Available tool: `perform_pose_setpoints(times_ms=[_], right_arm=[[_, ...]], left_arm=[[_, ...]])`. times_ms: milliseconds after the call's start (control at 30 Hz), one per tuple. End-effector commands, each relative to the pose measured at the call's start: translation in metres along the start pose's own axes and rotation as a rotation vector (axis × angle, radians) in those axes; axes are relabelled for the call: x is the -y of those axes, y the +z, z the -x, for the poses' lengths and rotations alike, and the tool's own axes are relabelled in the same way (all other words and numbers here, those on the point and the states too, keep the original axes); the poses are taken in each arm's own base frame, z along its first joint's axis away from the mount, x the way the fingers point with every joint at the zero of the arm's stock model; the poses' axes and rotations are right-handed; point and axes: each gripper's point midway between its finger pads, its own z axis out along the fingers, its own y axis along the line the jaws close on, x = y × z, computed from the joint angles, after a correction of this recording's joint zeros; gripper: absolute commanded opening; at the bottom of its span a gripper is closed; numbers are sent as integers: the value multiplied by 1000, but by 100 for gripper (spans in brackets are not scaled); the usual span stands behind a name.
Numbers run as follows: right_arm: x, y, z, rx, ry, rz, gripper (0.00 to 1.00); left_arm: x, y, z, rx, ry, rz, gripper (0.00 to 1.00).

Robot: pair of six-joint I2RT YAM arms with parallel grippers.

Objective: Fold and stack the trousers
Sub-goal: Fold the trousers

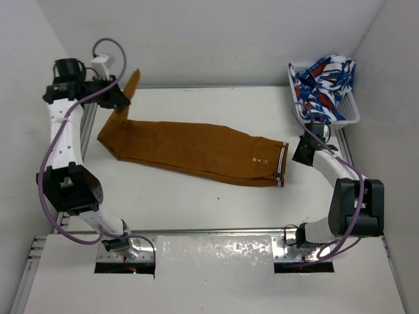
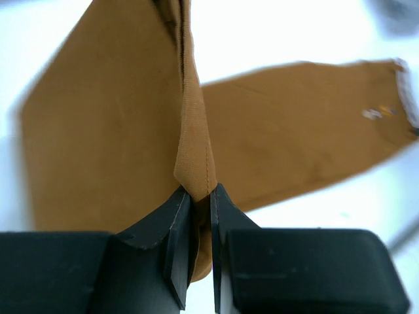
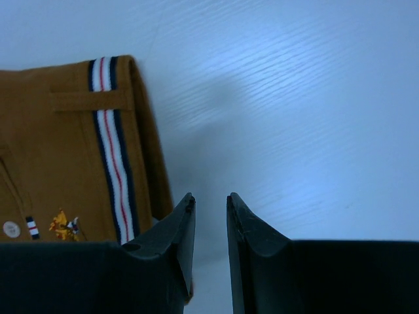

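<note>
- Left pincer [image 2: 200,193] is clamped tight on a fold of the trousers [image 2: 118,111], holding the leg end [image 1: 133,82] raised at the far left. The right pincer [image 3: 211,199] stands a narrow crack apart with nothing between its jaws, low over the table [image 1: 216,209] just beside the waistband [image 3: 111,163] at the right.
- My reading of the step is that the legs are to be folded over toward the waist.
- To do it well, carry the leg end low and straight to the right, so the cloth doubles without twisting.
- The waist should be pinned or gripped first, or the whole pair may slide.
- Let go only when the hem lies square on the waistband.
- Table: one, white.
- Trousers: one pair, mustard brown, lying flat across the middle from far left to right, with the waist at the right.
- Basket [image 1: 350,116]: one, white, in the far right corner.
- Patterned clothes [image 1: 324,78]: a blue, white and red heap in the basket. I cannot tell how many pieces.
- Pincers: two.
- Waistband: one, with a striped edge, lying flat.
- Studs near the waistband: too small to count surely.
</note>
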Motion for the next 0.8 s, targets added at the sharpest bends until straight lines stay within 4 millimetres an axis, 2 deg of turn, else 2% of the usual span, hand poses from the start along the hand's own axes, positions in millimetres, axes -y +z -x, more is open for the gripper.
perform_pose_setpoints(times_ms=[0, 67, 200, 267, 333, 367, 433, 467, 533, 567, 633, 767], right_arm=[[-34, 3, -5, 13, -14, 80, 25], [-51, 8, -17, -27, -37, 99, 25], [-55, 16, -27, -83, 3, 99, 26], [-56, 18, -25, -76, 4, 97, 26], [-56, 19, -23, -67, 1, 97, 26], [-55, 19, -23, -65, -5, 97, 26], [-54, 20, -20, -57, -9, 91, 26], [-55, 21, -20, -55, -13, 89, 26], [-57, 21, -16, -48, -12, 94, 26], [-57, 21, -16, -50, -15, 93, 26], [-58, 21, -14, -45, -19, 96, 26], [-58, 21, -13, -43, -28, 95, 26]], left_arm=[[34, 19, 1, 19, -20, -87, 0], [56, 36, -5, 2, -53, -152, 0], [90, 55, -16, -25, -65, -227, 0], [109, 68, -30, -61, -81, -274, 0], [116, 79, -48, -102, -116, -300, 0], [133, 86, -53, -116, -101, -335, 0], [148, 95, -61, -137, -115, -381, 0], [167, 100, -61, -145, -114, -421, 0], [182, 107, -67, -166, -98, -444, 0], [195, 111, -72, -178, -75, -467, 0], [201, 120, -89, -214, -95, -475, 0], [206, 143, -99, -215, -85, -453, 0]])
